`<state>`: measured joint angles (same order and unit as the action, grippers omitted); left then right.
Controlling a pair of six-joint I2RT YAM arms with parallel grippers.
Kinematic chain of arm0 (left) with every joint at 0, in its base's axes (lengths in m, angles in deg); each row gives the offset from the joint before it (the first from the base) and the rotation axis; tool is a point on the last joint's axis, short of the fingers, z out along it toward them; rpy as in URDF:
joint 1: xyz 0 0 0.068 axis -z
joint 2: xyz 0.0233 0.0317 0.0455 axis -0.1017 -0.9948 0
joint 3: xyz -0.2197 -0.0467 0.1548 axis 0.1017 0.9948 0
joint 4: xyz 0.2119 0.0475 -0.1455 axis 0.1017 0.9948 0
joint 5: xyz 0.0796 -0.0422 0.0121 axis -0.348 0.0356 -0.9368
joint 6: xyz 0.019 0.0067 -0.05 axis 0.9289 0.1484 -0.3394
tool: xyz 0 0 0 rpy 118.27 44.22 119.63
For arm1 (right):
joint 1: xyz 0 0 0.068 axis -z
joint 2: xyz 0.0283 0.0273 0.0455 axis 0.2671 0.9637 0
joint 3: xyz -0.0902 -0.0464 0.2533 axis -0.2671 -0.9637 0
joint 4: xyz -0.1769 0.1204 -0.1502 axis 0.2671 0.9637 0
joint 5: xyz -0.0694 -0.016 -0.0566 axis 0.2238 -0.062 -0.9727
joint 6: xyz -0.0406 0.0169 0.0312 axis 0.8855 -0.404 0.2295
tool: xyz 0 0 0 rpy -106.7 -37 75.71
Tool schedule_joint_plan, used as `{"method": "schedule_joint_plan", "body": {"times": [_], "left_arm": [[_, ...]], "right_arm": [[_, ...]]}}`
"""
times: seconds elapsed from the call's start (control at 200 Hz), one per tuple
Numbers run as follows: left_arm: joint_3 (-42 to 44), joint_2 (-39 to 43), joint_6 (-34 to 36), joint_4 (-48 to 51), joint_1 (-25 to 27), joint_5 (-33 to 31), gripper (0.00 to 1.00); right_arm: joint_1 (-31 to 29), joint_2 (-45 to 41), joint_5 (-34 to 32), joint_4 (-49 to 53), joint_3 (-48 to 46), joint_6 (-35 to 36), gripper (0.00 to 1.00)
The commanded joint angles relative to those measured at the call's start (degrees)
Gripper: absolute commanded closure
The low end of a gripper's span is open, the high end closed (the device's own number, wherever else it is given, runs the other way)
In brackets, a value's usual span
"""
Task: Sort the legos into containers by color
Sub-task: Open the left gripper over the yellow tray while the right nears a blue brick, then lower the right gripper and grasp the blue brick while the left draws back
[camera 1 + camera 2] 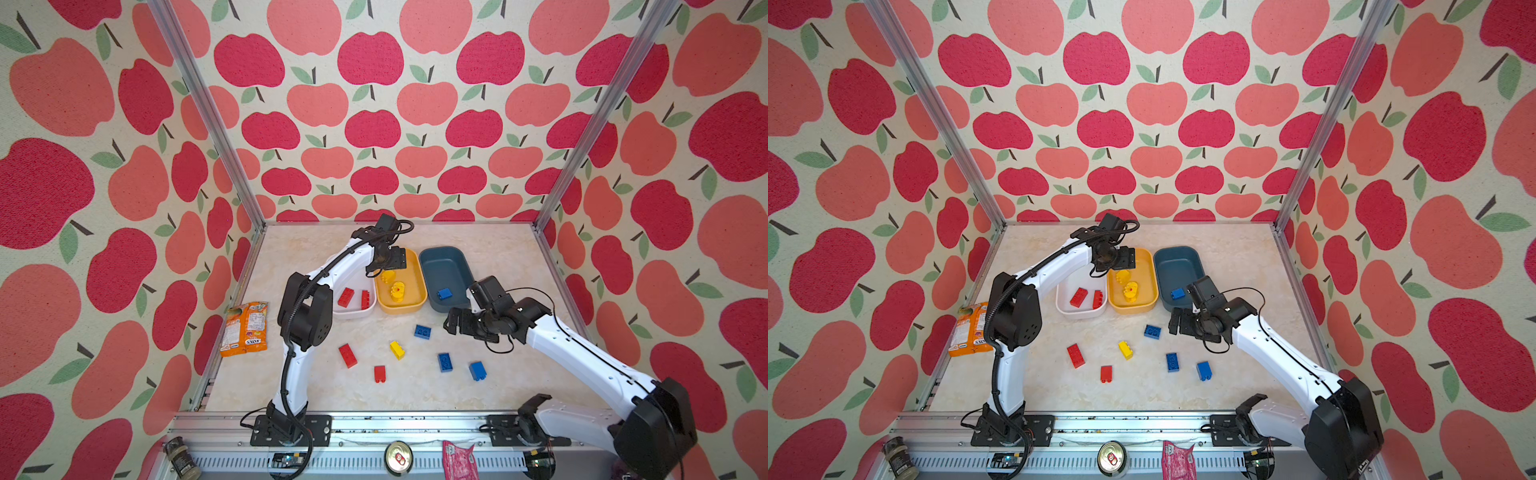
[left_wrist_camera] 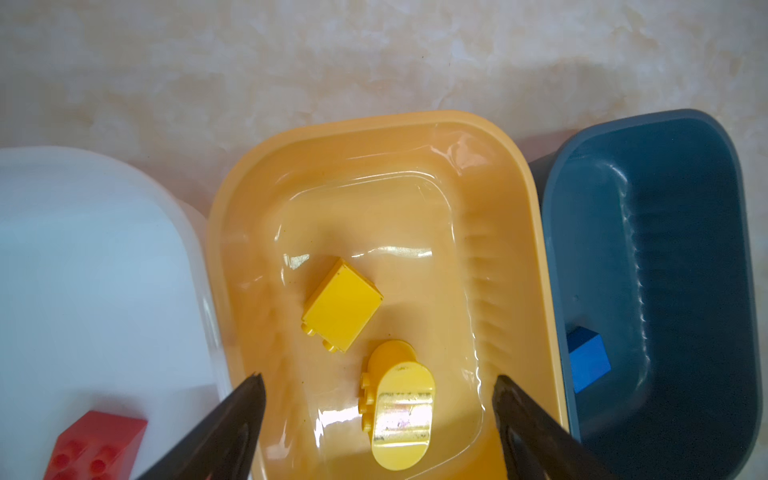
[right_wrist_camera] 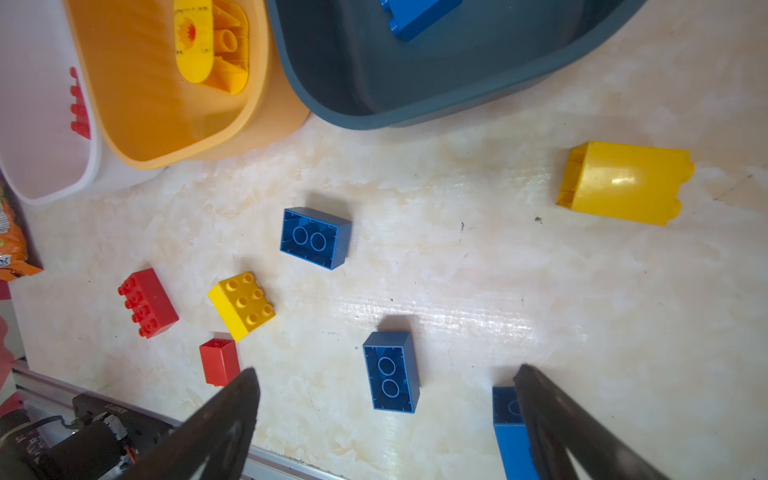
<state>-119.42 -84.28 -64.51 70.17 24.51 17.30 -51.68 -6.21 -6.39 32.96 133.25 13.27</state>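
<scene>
While the left hand [image 2: 378, 376] gapes, two yellow legos [image 2: 341, 309] lie beneath.

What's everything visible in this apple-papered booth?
Tubs: three, white, yellow-orange, dark blue, in a row on the table.
Bricks in tubs: five, two red in white, two yellow in yellow-orange, one blue in dark blue.
Loose bricks: seven, two red, two yellow, three blue, tabletop.
Snack packet: one, orange, table's left edge.
Can: one, metal, front rail.
Wrapper: one, pink, front rail.
Jar: one, dark, front-left corner.
Left claw: one, black, open over yellow-orange tub.
Right claw: one, black, open over loose bricks.
</scene>
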Motion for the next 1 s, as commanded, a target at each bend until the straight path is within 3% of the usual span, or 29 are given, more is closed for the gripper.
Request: {"method": "schedule_joint_plan", "body": {"times": [0.0,0.465,0.996], "left_arm": [[2.82,3.91,-1.17,-2.72,-0.38,1.19,0.11],[18.67,18.06,-4.76,-9.33,-2.35,4.87,0.08],[37.68,34.43,-7.8,-13.62,-7.81,8.16,0.06]], "right_arm": [[0.45,-2.04,-2.45,4.26,-1.77,-0.81,0.02],[-0.92,-4.6,-6.19,8.59,-8.25,-0.08,0.09],[-5.73,0.37,-7.5,4.4,-12.96,-1.56,0.14]]}}
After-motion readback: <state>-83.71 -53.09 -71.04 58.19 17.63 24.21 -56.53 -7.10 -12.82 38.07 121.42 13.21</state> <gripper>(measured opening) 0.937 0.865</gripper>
